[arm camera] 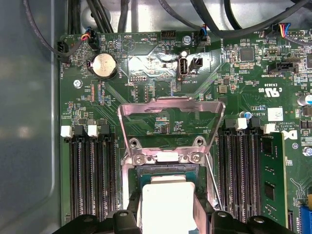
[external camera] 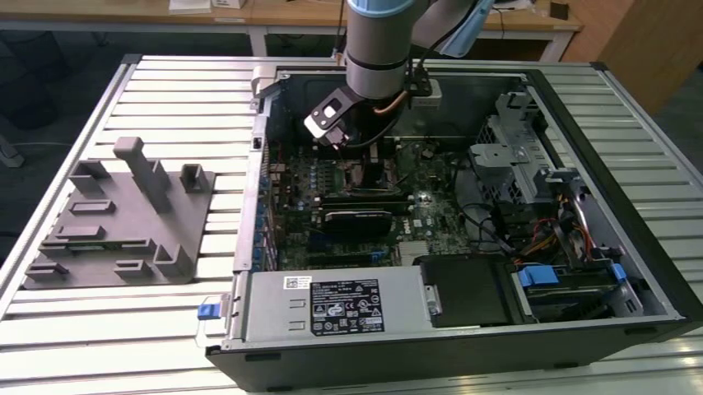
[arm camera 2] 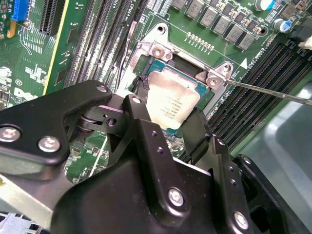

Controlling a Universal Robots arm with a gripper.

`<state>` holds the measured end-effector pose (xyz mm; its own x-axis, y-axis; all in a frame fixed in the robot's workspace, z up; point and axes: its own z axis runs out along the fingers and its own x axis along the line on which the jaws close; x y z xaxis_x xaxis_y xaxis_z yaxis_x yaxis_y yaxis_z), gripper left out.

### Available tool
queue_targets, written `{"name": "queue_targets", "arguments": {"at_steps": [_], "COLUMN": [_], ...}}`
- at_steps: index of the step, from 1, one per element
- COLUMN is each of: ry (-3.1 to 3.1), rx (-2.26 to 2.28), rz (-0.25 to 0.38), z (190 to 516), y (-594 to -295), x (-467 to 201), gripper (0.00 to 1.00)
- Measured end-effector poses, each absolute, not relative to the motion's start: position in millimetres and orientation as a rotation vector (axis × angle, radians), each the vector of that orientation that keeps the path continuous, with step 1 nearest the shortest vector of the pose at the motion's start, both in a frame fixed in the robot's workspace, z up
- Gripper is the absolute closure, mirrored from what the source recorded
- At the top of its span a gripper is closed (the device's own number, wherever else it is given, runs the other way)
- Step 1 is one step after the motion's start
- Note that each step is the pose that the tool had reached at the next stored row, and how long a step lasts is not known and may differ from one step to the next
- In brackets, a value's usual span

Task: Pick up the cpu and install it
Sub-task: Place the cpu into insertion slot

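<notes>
Reaching arm: the arm (external camera: 379, 41) is pointing down into the open computer case (external camera: 439, 358), with its wrist hanging above the motherboard (arm camera: 243, 83).
Gripper: the gripper (arm camera 2: 169, 107) is clasping the cpu (arm camera: 167, 200). Its jaws are standing narrow, one against each of two opposite edges of the chip.
Cpu: it is sitting inside the socket frame with its pale silvery top facing up. A thin teal rim is showing around it in both wrist views.
Load plate: the metal load plate (arm camera: 170, 103) is standing swung open at the socket's edge. Two screws are holding its hinge just beside the cpu.
Lever: a thin wire lever (arm camera 2: 263, 90) is sticking out free from a socket corner and crossing over the memory slots (arm camera: 90, 180).
Memory slots: the black slots are running along both sides of the socket, and a green memory stick (arm camera: 270, 180) is sitting in one of them.
Coin battery: the coin battery (arm camera: 104, 65) is lying on the motherboard, beyond the load plate and well apart from the cpu.
Worktop: the slatted metal worktop (external camera: 165, 90) is carrying the case. A grey plastic tray (external camera: 121, 222) with upright posts is lying just beside the case on the exterior view's left.
</notes>
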<state>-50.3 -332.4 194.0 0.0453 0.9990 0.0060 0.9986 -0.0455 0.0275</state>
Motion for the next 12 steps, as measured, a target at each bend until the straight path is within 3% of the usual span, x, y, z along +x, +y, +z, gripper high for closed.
{"name": "queue_targets", "arguments": {"at_steps": [12], "ry": [2.158], "rx": [2.258], "rz": [0.033], "z": [194.3], "y": [-332.4], "x": [-50.3], "gripper": [0.49]}}
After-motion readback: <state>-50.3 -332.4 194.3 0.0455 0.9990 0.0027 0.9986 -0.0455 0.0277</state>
